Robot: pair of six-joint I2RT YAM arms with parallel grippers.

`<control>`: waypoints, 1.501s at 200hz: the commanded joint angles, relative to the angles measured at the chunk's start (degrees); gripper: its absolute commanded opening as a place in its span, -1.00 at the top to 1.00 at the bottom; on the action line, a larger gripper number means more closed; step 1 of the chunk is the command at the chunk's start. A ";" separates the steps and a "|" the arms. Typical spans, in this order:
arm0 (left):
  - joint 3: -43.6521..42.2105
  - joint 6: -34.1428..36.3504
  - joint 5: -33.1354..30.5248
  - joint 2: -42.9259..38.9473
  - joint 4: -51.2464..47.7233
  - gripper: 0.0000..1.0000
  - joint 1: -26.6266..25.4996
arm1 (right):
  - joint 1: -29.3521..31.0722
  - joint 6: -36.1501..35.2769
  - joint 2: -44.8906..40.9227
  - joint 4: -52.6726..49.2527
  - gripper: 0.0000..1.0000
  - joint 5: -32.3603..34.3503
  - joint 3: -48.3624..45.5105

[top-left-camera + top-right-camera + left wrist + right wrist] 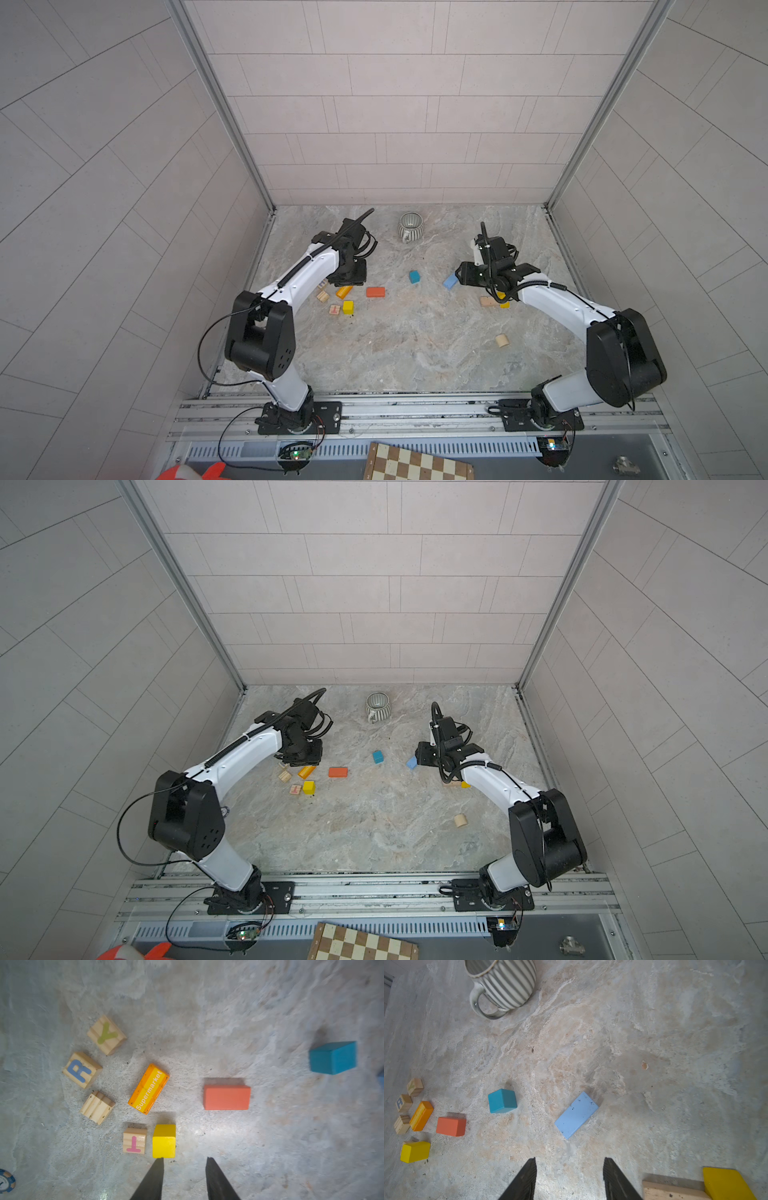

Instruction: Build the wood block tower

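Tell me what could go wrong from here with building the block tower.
1. The yellow cube sits right beside the T block; the open left gripper closing there may shove or catch both.
2. The right arm hangs over a wood brick and yellow block, half hidden in both top views; a swing could knock them.
3. The light blue brick lies skewed to the open right gripper; a grasp may twist it.
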 commanded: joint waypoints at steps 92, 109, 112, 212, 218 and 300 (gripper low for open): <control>-9.09 1.51 0.49 -3.05 -1.94 -0.56 1.85 | -0.60 0.25 -0.13 -0.09 -0.20 -2.80 -0.31; -10.48 3.01 1.07 -2.71 -1.34 -0.57 3.10 | -0.47 0.47 -0.14 0.46 -0.21 -3.29 -0.66; -10.66 3.28 1.18 -2.58 -1.12 -0.57 3.22 | -0.44 0.47 -0.09 0.53 -0.22 -3.37 -0.65; -12.72 6.69 2.55 3.97 4.10 -0.37 5.05 | -0.25 0.56 -0.24 0.61 -0.20 -3.33 -0.69; -12.96 6.79 2.54 4.18 4.44 -0.36 5.19 | -0.25 0.56 -0.15 0.74 -0.20 -3.36 -0.72; -12.71 6.19 1.62 8.54 5.17 0.00 5.18 | -0.19 1.09 -1.43 1.54 -0.20 -4.05 -1.02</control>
